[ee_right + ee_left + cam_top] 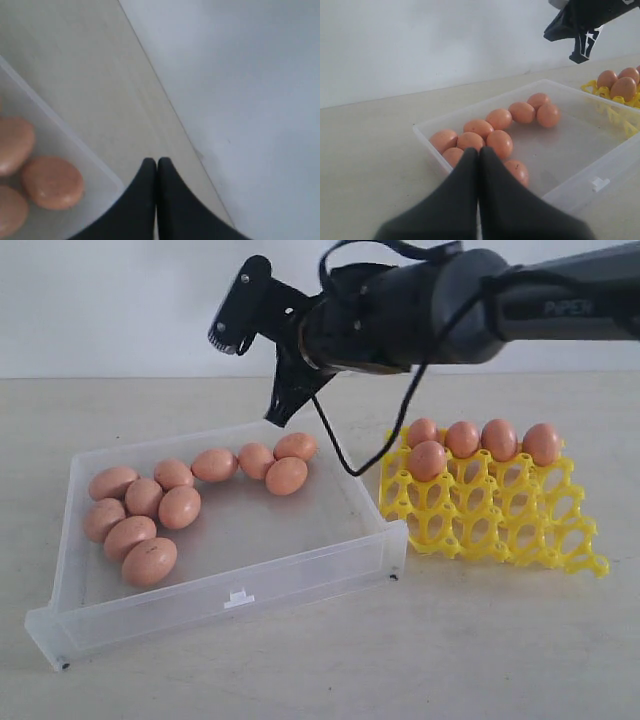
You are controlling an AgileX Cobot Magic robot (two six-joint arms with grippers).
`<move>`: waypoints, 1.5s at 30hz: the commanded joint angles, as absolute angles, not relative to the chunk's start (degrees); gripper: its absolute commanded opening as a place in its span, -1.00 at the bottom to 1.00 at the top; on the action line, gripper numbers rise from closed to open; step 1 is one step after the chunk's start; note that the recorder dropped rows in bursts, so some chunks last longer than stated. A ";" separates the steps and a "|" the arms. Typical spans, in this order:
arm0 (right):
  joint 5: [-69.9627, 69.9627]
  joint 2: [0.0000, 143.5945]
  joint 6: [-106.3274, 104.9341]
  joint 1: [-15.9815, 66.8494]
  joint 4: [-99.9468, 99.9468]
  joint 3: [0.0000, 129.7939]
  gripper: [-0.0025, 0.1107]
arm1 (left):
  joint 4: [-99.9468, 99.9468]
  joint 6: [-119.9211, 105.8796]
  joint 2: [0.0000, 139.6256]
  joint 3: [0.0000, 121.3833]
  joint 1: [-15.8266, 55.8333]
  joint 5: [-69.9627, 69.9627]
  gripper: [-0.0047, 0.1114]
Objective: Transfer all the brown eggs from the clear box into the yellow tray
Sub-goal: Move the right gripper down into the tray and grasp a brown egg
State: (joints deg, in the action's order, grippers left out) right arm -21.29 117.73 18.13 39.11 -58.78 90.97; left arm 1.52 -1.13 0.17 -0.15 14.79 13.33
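Several brown eggs [180, 507] lie in the clear box [230, 605], most along its left and far sides. Several more brown eggs [462, 438] sit in the back cups of the yellow tray [500, 515], to the right of the box. My right gripper [280, 418] hangs shut and empty above the box's far rim, pointing at a slant. Its wrist view shows the joined fingertips [157, 162] just outside the box wall [70, 132], with eggs [52, 182] inside. My left gripper [479, 152] is shut on nothing, pointing nearly level toward the box.
The right arm [520, 300] stretches in from the upper right, above the tray, with a black cable [335, 445] drooping from it. A white wall stands behind the beige table [450, 650].
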 commanded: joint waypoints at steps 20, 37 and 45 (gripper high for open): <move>-69.96 136.74 -56.69 36.03 6.87 131.22 0.04 | 1.51 -1.16 0.00 0.00 14.82 13.05 -0.99; -53.45 136.74 -79.92 35.90 5.83 119.23 0.07 | 1.51 -1.16 0.00 0.00 14.82 13.05 -0.99; -52.45 138.43 -78.33 35.90 5.72 118.63 0.07 | 1.51 -1.16 0.00 0.00 14.82 13.05 -0.99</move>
